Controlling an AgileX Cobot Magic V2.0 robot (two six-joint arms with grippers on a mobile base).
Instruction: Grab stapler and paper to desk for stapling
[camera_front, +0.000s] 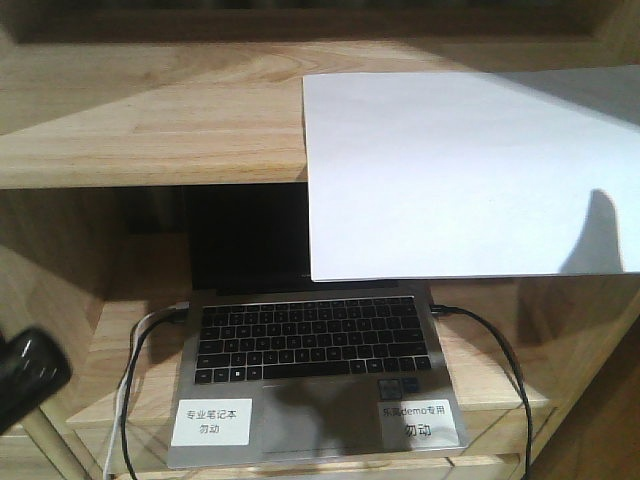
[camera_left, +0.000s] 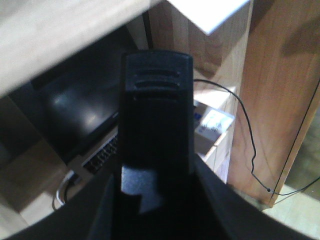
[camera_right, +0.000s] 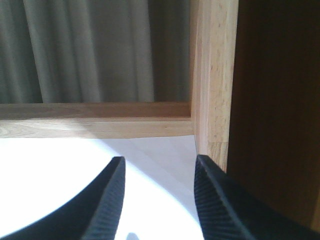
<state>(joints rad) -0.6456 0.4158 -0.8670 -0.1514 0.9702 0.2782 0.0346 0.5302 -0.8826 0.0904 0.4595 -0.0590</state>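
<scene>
One stapler, seen clearly only in the left wrist view: black, ribbed at its far end, filling the middle of the frame. The left gripper had its fingers pressed against both sides of it, clamped on it. In the front view there was only a blurred black shape at lower left; couldn't tell whether it was stapler or gripper.

One paper, a blank white sheet at upper right of the front view. It lay on the upper shelf and stuck out past the front edge, covering part of the laptop screen. A finger-like shadow fell on its right side. The right wrist view showed the same sheet at lower left, flat on the wood. The right gripper was over it, its two ribbed fingers apart with nothing between them.

One laptop, open on the lower shelf, screen dark. Two white labels sat on its palm rest. The left wrist view caught only a corner of the keyboard and one label. Two black cables and one white cable showed in the front view.

Only the right wrist view showed the grey curtain behind the shelf and the wooden upright at right.
</scene>
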